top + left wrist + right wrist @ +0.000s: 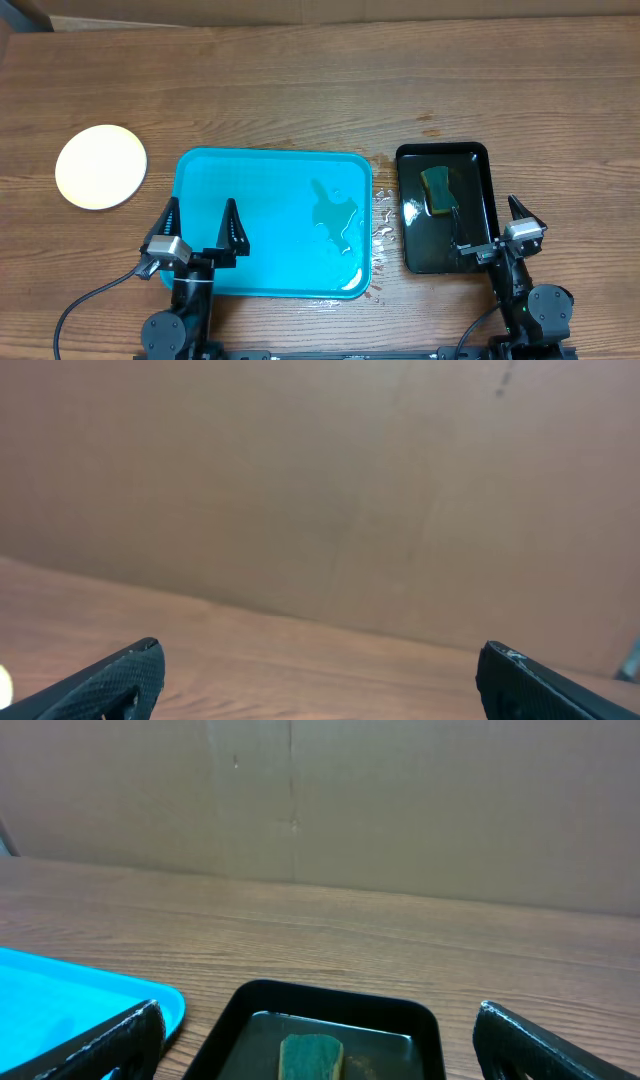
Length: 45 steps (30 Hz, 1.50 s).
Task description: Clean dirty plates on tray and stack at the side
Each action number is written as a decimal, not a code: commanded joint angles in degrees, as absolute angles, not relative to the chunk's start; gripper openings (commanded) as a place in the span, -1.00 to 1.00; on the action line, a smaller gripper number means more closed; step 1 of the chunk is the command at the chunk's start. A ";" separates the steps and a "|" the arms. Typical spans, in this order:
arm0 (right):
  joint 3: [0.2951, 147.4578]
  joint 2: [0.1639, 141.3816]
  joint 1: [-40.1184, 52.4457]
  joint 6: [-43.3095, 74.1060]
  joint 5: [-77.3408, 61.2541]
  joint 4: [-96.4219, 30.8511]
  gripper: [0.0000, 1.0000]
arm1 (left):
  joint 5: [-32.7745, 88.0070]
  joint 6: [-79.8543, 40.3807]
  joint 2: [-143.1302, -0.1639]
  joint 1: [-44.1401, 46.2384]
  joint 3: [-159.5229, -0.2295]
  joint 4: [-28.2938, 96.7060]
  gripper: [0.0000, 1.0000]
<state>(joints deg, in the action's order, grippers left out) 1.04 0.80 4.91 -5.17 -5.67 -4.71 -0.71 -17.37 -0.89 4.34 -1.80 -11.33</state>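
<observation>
The cyan-blue tray (270, 222) lies at the table's centre, holding no plates, only a film of water right of its middle. Its corner shows in the right wrist view (90, 995). A pale yellow plate (101, 166) lies on the table at the far left; whether other plates lie under it I cannot tell. My left gripper (201, 230) is open and empty over the tray's front left part; its fingertips (320, 680) frame bare table. My right gripper (490, 225) is open and empty at the black tray's front right corner, fingers (315, 1045) wide apart.
A black glossy tray (443, 208) stands right of the blue tray, with a green sponge (437, 190) in it, also in the right wrist view (311, 1058). Water drops (383, 215) lie on the wood between the trays. A cardboard wall (320, 800) backs the table.
</observation>
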 commanded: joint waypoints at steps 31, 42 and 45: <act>0.45 0.23 4.71 -5.61 -5.45 -4.40 1.00 | 1.08 1.52 -0.21 2.48 -0.27 4.45 1.00; 0.45 0.23 4.71 -5.61 -5.45 -4.40 1.00 | 1.08 1.52 -0.21 2.48 -0.27 4.45 1.00; 0.45 0.23 4.71 -5.61 -5.45 -4.40 1.00 | 1.08 1.52 -0.21 2.48 -0.27 4.45 1.00</act>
